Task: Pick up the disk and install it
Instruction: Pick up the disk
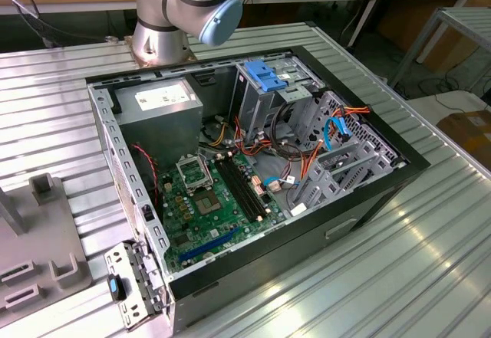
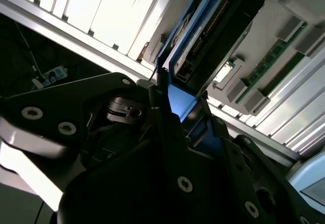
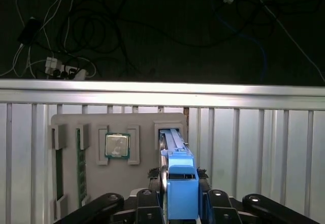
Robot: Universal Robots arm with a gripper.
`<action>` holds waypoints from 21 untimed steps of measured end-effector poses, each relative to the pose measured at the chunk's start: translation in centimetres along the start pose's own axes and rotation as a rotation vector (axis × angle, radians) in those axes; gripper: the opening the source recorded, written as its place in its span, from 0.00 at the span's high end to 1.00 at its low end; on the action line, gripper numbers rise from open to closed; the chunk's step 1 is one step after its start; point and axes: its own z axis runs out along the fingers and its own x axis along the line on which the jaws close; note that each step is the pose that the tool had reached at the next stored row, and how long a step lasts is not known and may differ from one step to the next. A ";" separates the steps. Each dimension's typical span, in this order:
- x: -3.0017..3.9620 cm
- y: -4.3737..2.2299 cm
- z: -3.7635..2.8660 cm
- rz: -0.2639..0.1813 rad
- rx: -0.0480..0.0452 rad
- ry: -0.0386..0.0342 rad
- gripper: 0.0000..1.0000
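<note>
First wrist view: my gripper (image 3: 182,196) is pressed together on the disk (image 3: 179,158), one finger (image 3: 155,203) on each side of its bright blue carrier rail. The disk stands on edge, its far end at the slot of a grey fixture tray (image 3: 144,155). I cannot tell whether it is clear of the slot or resting in it. On the same tray, just beside that slot, a processor chip (image 3: 117,146) lies flat in its own recess. A green memory stick (image 3: 79,165) lies in a narrow channel on the chip's other side. The tray sits on a ribbed metal table (image 3: 254,148), and beyond the table edge is a dark floor with loose cables (image 3: 76,26). Second wrist view: the disk (image 2: 218,31) shows its dark body and connector edge, with the blue rail running back into my gripper (image 2: 180,104). The tray (image 2: 304,10) and the memory stick (image 2: 274,56) lie behind it. Exterior view: the open computer case (image 1: 399,173) lies on its side on the table (image 1: 430,261), motherboard (image 1: 207,200) facing up. A metal drive cage topped by a light-blue latch (image 1: 265,77) stands inside, near my arm's base (image 1: 157,43). The grey tray (image 1: 38,254) is at the exterior view's left, apart from the case.
</note>
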 end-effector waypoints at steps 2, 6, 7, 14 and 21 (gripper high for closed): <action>0.00 0.00 -0.75 0.000 0.0000 0.0000 0.64; 0.01 0.00 -3.13 0.000 0.0000 0.0000 0.64; 0.01 0.01 -3.75 0.000 0.0000 -0.0001 0.64; 0.02 0.00 -5.70 0.000 0.0000 0.0000 0.64; 0.02 0.21 -5.73 0.000 0.0111 0.0003 0.64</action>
